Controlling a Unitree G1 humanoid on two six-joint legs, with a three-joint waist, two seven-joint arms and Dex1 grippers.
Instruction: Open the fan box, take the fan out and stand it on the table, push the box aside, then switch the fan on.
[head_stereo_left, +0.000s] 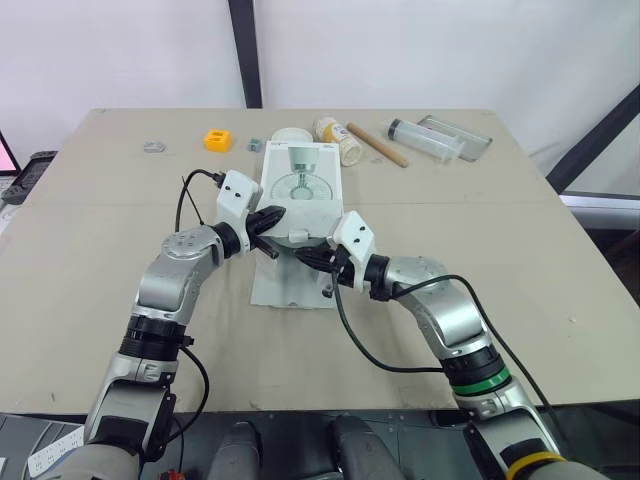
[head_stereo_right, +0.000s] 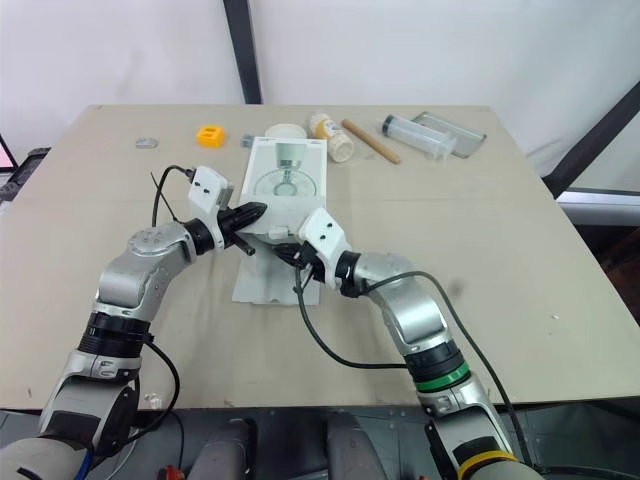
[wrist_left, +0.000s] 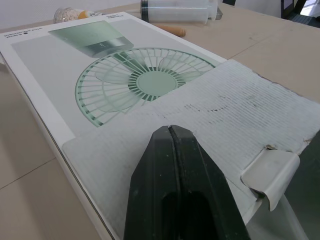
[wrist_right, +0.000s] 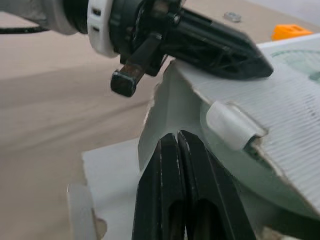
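The white fan box (head_stereo_left: 302, 185), printed with a green fan, lies flat at the table's middle. Its near end is open, and the outer flap (head_stereo_left: 290, 285) is folded down onto the table toward me. My left gripper (head_stereo_left: 275, 217) is shut, its tips resting on the corrugated top panel (wrist_left: 240, 115) at the box's near left corner. My right gripper (head_stereo_left: 305, 257) is shut too, its tips (wrist_right: 176, 137) at the open end just below that panel. The left gripper (wrist_right: 235, 55) lies across the corner in the right wrist view. The fan itself shows only its pale round edge in the open end.
Behind the box along the far side lie an orange block (head_stereo_left: 217, 140), a metal ring (head_stereo_left: 153, 147), a white roll (head_stereo_left: 292, 137), a tipped jar (head_stereo_left: 338, 138), a wooden stick (head_stereo_left: 377, 144) and a clear tube (head_stereo_left: 430, 140).
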